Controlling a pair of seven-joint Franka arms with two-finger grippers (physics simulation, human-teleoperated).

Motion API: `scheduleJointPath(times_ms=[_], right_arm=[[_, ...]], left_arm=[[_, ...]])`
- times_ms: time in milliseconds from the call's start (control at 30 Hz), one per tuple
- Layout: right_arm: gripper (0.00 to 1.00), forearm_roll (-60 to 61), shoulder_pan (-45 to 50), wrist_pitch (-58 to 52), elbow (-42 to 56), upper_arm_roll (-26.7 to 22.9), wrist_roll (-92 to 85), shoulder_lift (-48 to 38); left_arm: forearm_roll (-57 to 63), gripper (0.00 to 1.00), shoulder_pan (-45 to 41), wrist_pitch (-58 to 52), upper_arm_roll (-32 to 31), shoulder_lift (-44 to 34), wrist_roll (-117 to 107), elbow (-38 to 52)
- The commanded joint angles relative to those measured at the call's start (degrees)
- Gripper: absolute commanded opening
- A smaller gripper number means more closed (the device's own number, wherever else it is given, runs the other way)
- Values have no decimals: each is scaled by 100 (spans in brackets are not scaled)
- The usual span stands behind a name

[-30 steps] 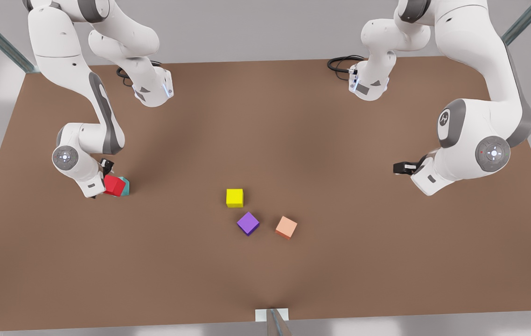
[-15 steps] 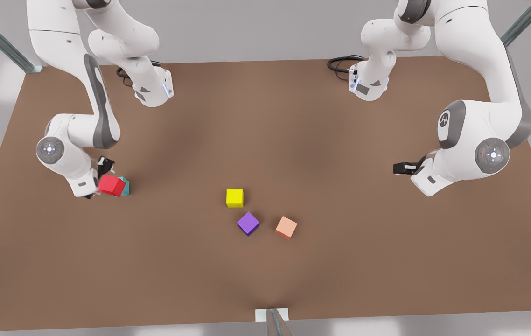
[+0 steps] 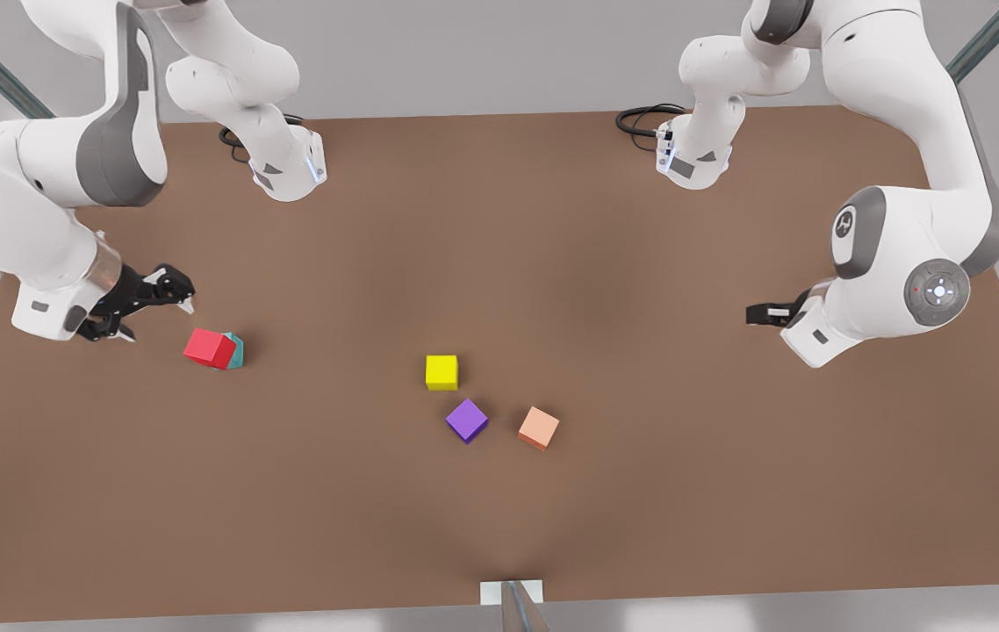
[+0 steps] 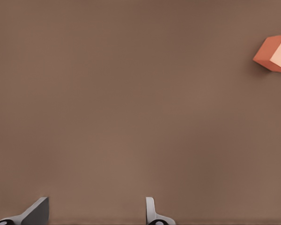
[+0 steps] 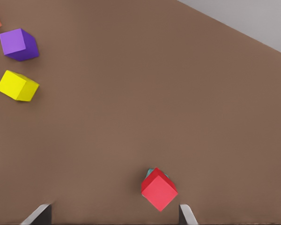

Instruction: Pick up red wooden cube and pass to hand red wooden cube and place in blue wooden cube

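Already resting on top of the small teal-blue wooden cube (image 3: 237, 351), slightly askew, sits the small bright red wooden cube (image 3: 209, 348), near the front view's left edge of the brown surface (image 3: 499, 509). Just beside and above it, toward the front view's left, hovers the right claw (image 3: 153, 303), fingers spread wide and holding nothing, the red cube lying ahead between the fingertips in the right wrist view. Waiting well apart at the front view's right, the left claw (image 3: 758, 313), open and empty, nearer the salmon-orange cube (image 4: 274, 53).
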Motion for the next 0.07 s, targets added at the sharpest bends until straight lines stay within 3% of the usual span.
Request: scheduleJointPath(times_ms=[0,33], right_arm=[[100,-91,36,-333,-20,-8,3037,-57],[100,-100,36,-351,-11,-8,3037,-57]], left_arm=[[-3,100,0,-92,-1,-8,-21,4],[-12,100,0,-92,-1,1,-12,4]])
